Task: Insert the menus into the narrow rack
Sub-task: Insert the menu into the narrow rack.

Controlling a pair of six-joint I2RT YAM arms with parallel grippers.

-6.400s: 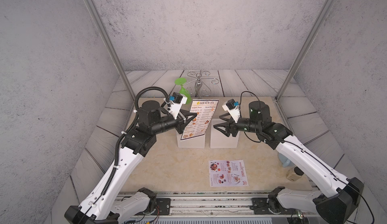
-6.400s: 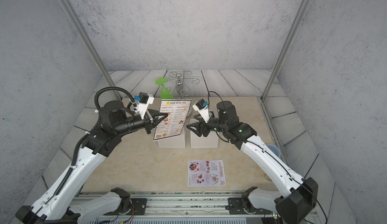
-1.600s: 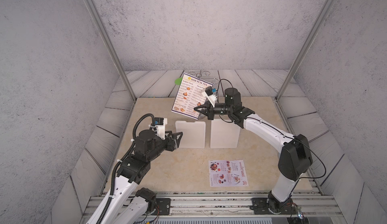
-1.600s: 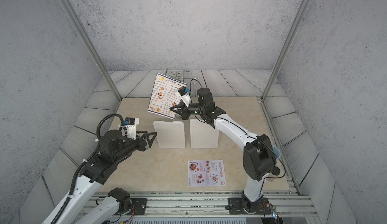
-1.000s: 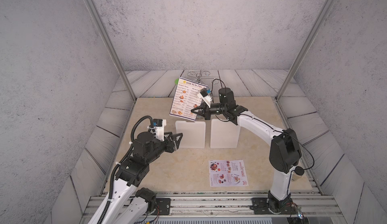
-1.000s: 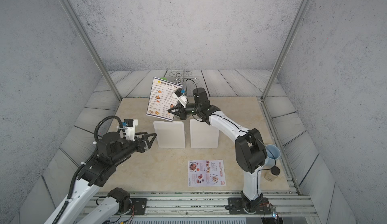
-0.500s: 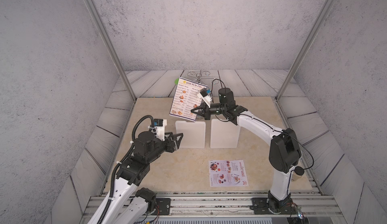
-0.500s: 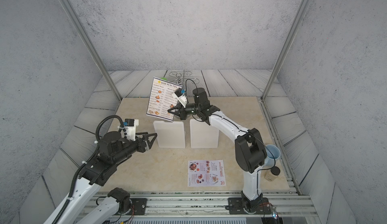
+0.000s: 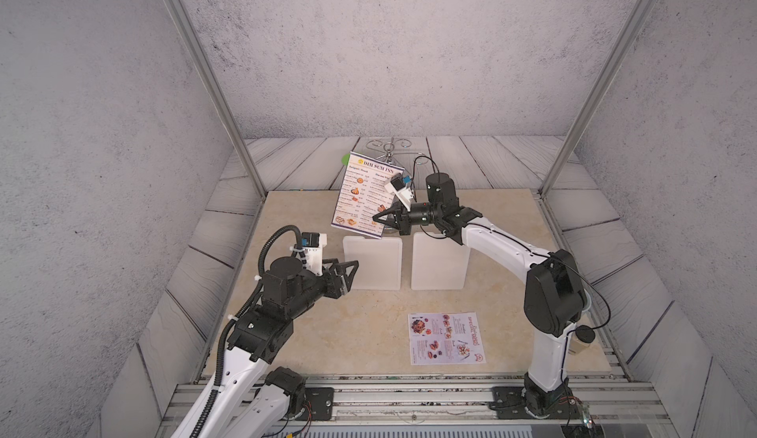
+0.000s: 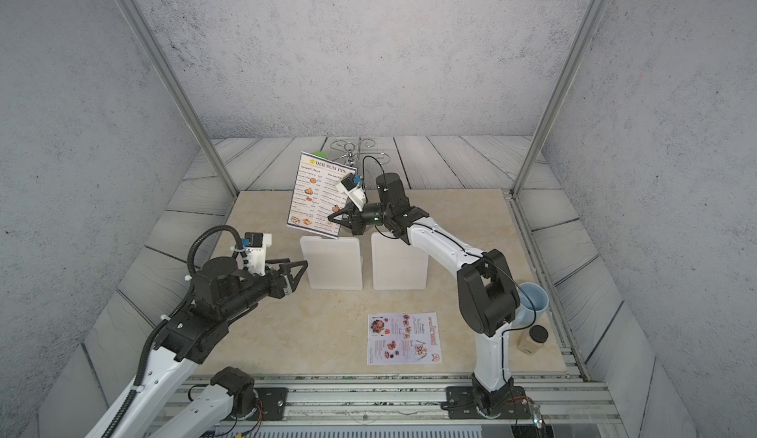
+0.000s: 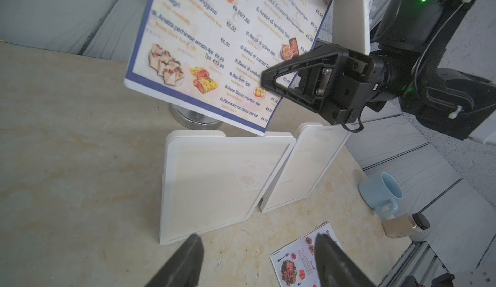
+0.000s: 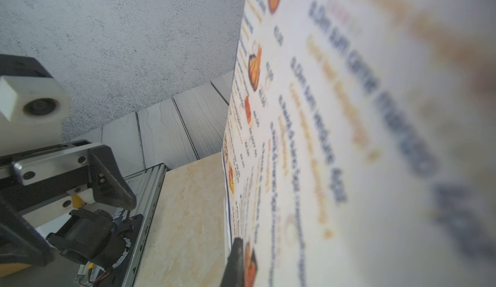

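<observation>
The lilac SPECIAL MENU [image 9: 446, 338] lies flat near the tabletop's [image 9: 295, 219] front edge, untouched; mid-table, my left pincer [image 9: 348, 274] hovers released beside the white rack [image 9: 372, 263]; beyond, my right pincer [image 9: 379, 219] grasps the DIM SUM INN menu [image 9: 360, 198], tilted above that rack; insertion is in hand, I judge; next, square its bottom edge to the slot.

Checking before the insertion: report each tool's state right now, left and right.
Left tool: open, holding nothing.
Right tool: shut on the DIM SUM INN menu, which it holds off the table.
</observation>
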